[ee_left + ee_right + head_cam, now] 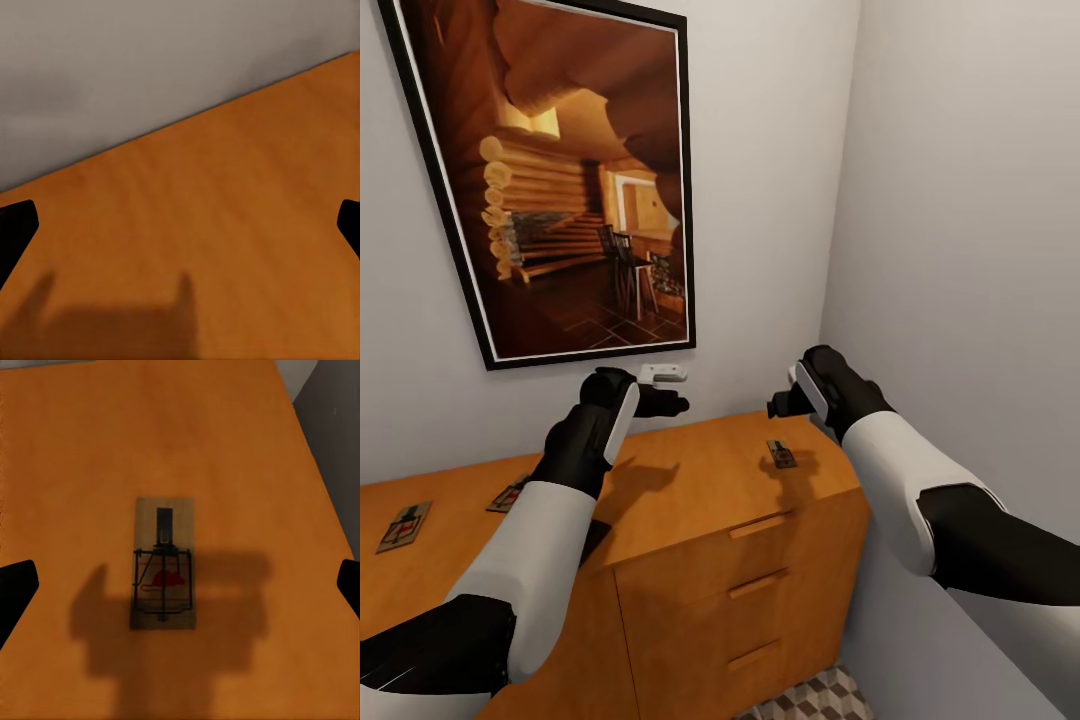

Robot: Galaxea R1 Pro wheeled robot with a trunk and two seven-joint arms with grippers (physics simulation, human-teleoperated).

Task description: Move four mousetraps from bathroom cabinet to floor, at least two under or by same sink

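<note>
The cabinet (690, 530), wide and orange-brown with bar-handled drawer fronts, stands in a corner between two pale walls, and its flat top serves as the table for the traps. A framed picture (555, 170) of a log interior hangs on the wall behind it, and a patch of cube-patterned bathroom floor (810, 700) shows at its foot.

Both arms reach out over the top. The left tool (660, 402) hovers near the back wall over bare wood; its fingers (16, 232) are spread wide apart. The right tool (785, 402) hangs above the cabinet's right end, its fingers (15, 596) also spread and holding nothing.

One mousetrap (163, 564) lies flat directly beneath the right tool, between its fingertips. Two more mousetraps (403, 527) (508, 494) lie well to the far side of the left tool, the nearer partly hidden by the left arm.
</note>
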